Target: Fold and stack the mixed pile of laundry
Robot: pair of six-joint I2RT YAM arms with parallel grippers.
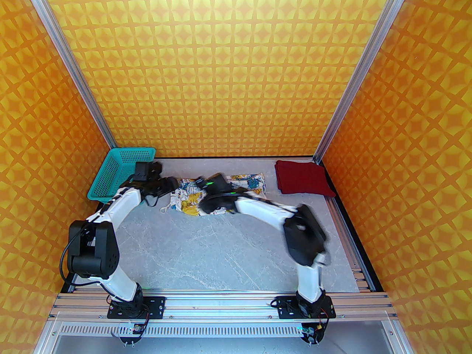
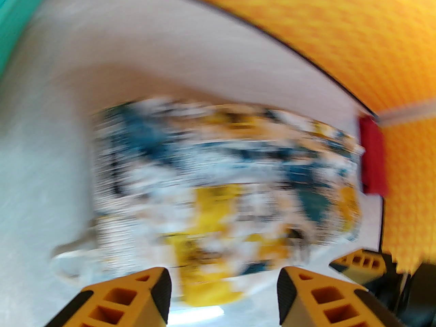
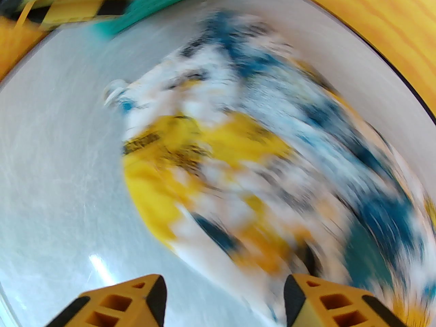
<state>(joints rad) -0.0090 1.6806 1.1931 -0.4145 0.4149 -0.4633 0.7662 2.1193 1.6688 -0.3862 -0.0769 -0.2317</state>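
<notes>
The white garment printed with blue, yellow and black (image 1: 250, 184) lies crumpled on the grey table near the back, between both arms. It is blurred in the left wrist view (image 2: 218, 182) and the right wrist view (image 3: 259, 169). The dark red T-shirt (image 1: 302, 179) lies folded flat in the back right corner, and its edge shows in the left wrist view (image 2: 373, 155). My left gripper (image 1: 173, 188) (image 2: 223, 281) hovers at the printed garment's left end, open and empty. My right gripper (image 1: 206, 205) (image 3: 224, 284) hangs over its middle, also open and empty.
A teal perforated basket (image 1: 118, 173) stands tilted against the back left corner, just behind my left wrist. Orange patterned walls close in the back and both sides. Bare grey tabletop (image 1: 206, 249) stretches from the garment to the near edge.
</notes>
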